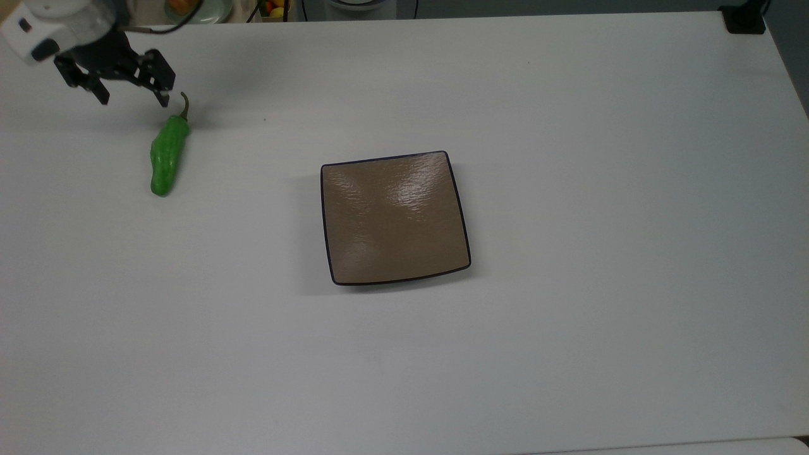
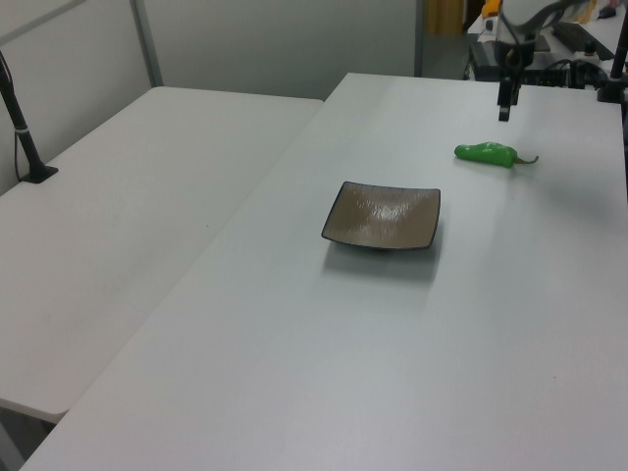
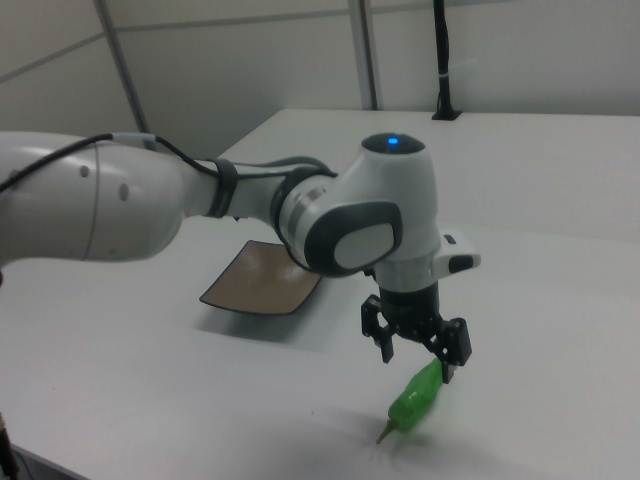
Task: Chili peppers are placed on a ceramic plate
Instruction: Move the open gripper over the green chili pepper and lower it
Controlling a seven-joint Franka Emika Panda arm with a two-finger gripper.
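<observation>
Arm: glossy white rounded shells, dark grey joint bands, blue light atop wrist, thin black cable along it, black two-finger gripper.

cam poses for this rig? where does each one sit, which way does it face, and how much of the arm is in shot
Top view: overhead, looking straight down at the table; open gripper near the chili pepper.
Left view: raised at a table end, looking along it past the ceramic plate; gripper far off.
Right view: raised at the opposite end, close on the arm and gripper.
All three share pepper, plate and gripper.
</observation>
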